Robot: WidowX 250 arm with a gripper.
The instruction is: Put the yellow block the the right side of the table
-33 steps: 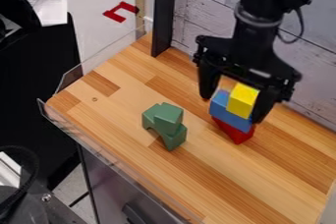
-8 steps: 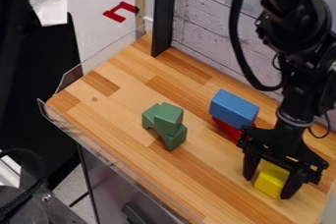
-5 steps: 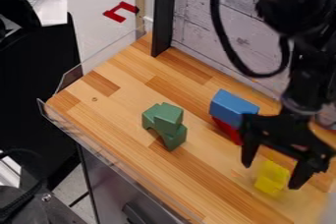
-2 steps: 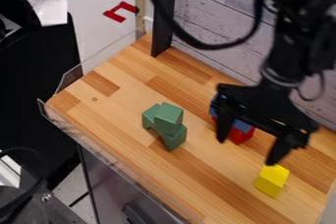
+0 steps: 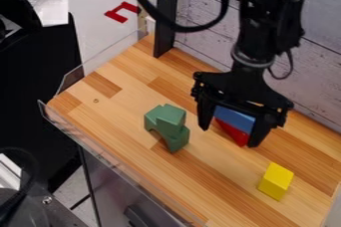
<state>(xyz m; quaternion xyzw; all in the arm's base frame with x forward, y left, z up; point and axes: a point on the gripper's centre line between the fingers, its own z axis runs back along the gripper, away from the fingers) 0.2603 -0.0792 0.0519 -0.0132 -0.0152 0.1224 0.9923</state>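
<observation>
One yellow block (image 5: pixel 275 181) has been released on the right side of the table (image 5: pixel 206 181), so the task is judged done. Back over the blue block (image 5: pixel 234 118) the gripper (image 5: pixel 229 136) has been carried, its fingers spread wide; whether anything is touched cannot be told.

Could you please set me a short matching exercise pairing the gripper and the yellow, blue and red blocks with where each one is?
Things:
1. gripper
2. yellow block
3. blue block
4. red block

Places or states:
A. beneath another block
B. open, at the two-block stack that includes red
C. on top of the red block
D. apart from the other blocks, toward the right of the table in the picture

Pairs: 1-B, 2-D, 3-C, 4-A
</observation>
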